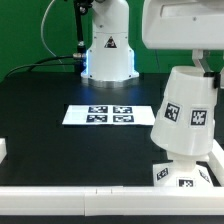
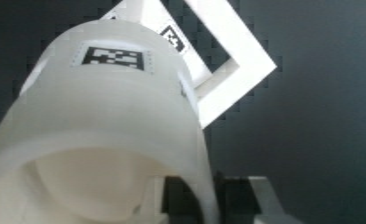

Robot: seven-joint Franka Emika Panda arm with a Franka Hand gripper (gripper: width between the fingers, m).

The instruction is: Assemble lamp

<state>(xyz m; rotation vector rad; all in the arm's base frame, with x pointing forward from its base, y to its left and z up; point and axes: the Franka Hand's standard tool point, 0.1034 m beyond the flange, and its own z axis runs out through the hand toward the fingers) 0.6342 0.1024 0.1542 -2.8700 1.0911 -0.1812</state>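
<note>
The white cone shade (image 1: 185,110), with black-and-white tags, hangs tilted in my gripper (image 1: 206,66) at the exterior view's right. Its wide end is just above the square stepped base (image 1: 183,177), which stands on the black table near the front right corner. The bulb is hidden. In the wrist view the shade (image 2: 109,130) fills much of the left half of the frame. My gripper (image 2: 212,203) is shut on its rim wall, one finger inside and one outside. A tagged white part (image 2: 167,38) peeks past the shade's far end.
The marker board (image 1: 98,115) lies flat mid-table. The robot's white pedestal (image 1: 108,50) stands at the back. A white rail (image 1: 90,195) runs along the front edge and turns up the right side (image 1: 216,150). It also shows in the wrist view (image 2: 242,65).
</note>
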